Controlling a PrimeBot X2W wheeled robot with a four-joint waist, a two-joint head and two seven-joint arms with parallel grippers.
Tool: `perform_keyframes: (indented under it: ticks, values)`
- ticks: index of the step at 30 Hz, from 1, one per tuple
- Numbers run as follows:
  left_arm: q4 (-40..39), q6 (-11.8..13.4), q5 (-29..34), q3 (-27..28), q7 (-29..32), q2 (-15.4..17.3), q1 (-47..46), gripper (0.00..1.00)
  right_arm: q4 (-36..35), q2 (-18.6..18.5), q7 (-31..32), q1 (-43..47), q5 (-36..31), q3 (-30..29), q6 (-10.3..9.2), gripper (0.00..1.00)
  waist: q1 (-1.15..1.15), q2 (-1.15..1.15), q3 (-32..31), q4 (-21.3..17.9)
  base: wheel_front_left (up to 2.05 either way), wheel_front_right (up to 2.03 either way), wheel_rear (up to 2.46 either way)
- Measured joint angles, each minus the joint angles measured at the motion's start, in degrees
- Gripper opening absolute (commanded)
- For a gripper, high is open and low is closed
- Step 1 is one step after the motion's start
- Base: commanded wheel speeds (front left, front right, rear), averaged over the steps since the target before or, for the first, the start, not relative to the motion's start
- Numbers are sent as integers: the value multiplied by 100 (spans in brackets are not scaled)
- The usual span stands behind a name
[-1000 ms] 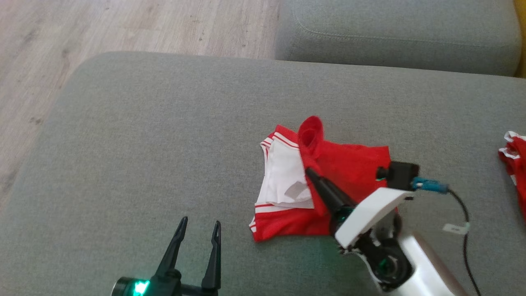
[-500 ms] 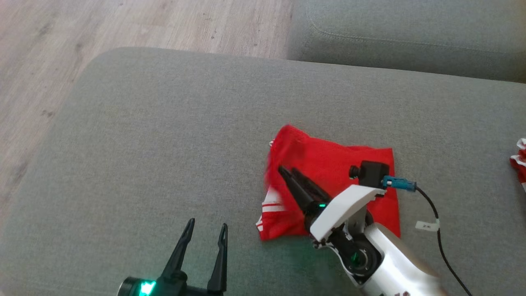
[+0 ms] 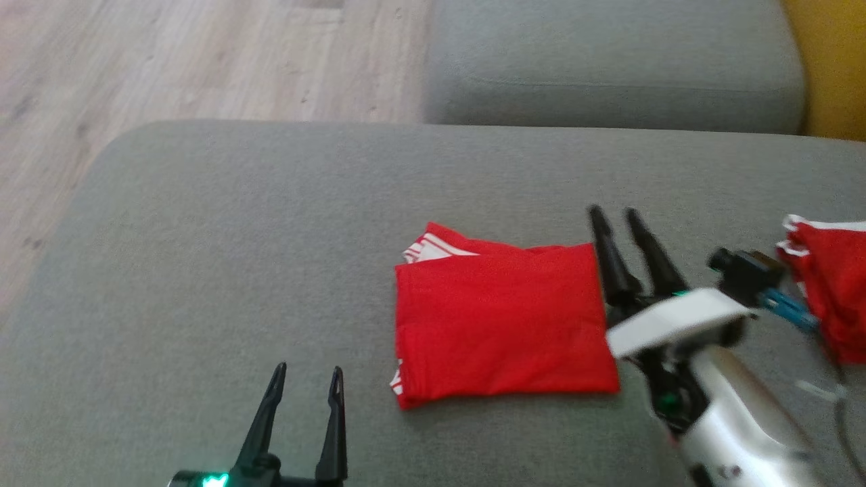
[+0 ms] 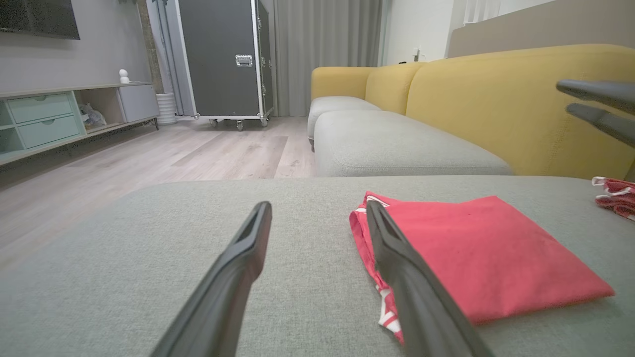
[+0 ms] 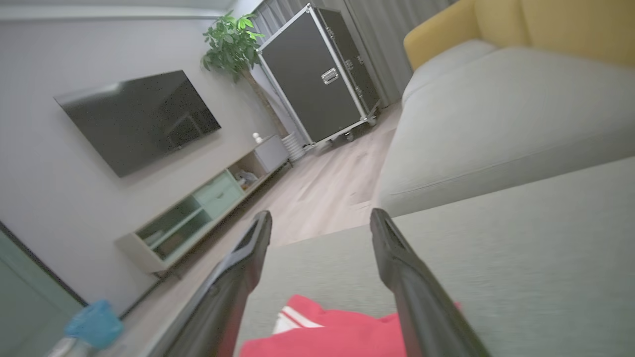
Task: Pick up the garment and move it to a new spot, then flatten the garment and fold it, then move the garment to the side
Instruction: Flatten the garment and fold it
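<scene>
Jaws spread wide, beside the folded garment (image 3: 500, 325).

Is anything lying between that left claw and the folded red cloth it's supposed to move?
Nothing visible. Just bare grey cushion lies between the left gripper and the folded red garment. Its jaws are open and empty.

Fingers parted on left gripper (image 3: 308, 369); right gripper (image 3: 613, 210), blurred, seemingly parted likewise.
</scene>
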Motion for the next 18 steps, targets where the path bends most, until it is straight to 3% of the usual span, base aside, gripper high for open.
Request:
perform_keyframes:
  ticks: [5,11,18]
  values:
    - [-126,53,10,174,0,-4,104,100,-292,-343,-65,666,-1344,-711,0,100,0,0,-124,-275,0,0,0]
    - [-147,51,0,315,0,-10,152,100,-1299,-224,-77,1876,-2108,-1483,0,100,0,0,-329,-420,0,0,0]
    - [-220,33,2,511,0,-8,544,100,-1917,-55,-80,3155,-3155,-1782,0,100,-1,0,-510,-543,0,0,0]
